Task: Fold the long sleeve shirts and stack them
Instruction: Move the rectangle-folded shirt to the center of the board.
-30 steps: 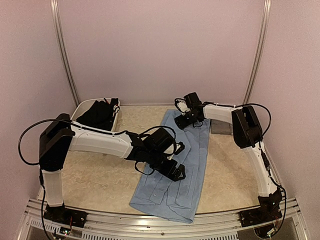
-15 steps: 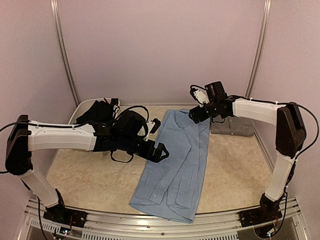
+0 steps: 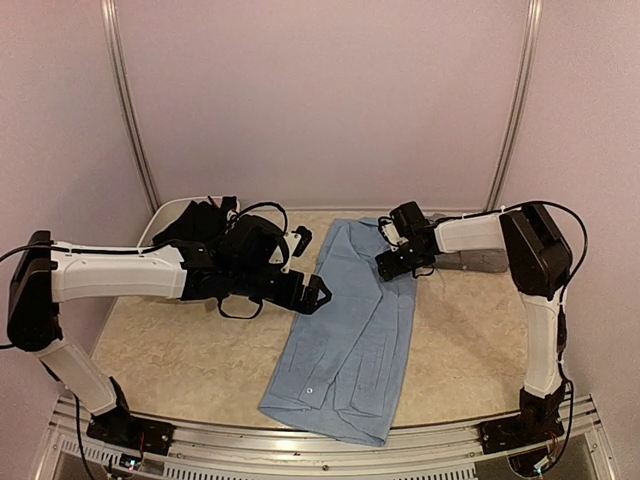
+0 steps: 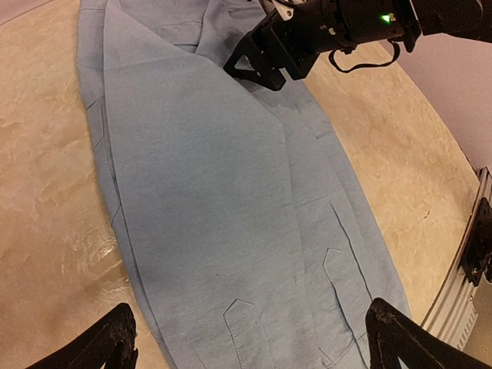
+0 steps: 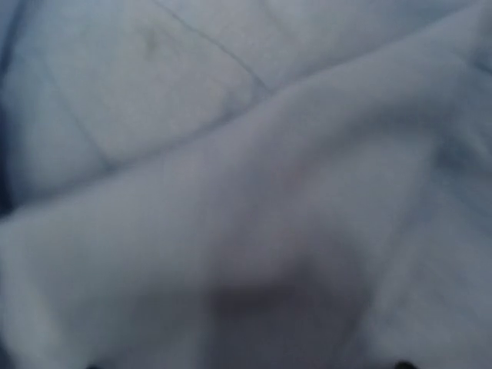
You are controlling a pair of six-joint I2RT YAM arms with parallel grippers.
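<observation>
Light blue shirt (image 3: 350, 340) flat on the table (image 3: 170, 355), long axis far-to-near. Left gripper (image 3: 312, 293) wide open, hovering at its left edge — right gripper (image 3: 388, 268) farther back, jaws apart, down on the far right corner.

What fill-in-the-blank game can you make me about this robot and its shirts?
1. The long shirt spread on the table is light ____.
2. The black shirt lies inside a white ____.
3. The tool down at the long shirt's far end belongs to the ____ arm.
4. The left tool has its fingers wide ____.

Missing words: blue; tub; right; open.
</observation>
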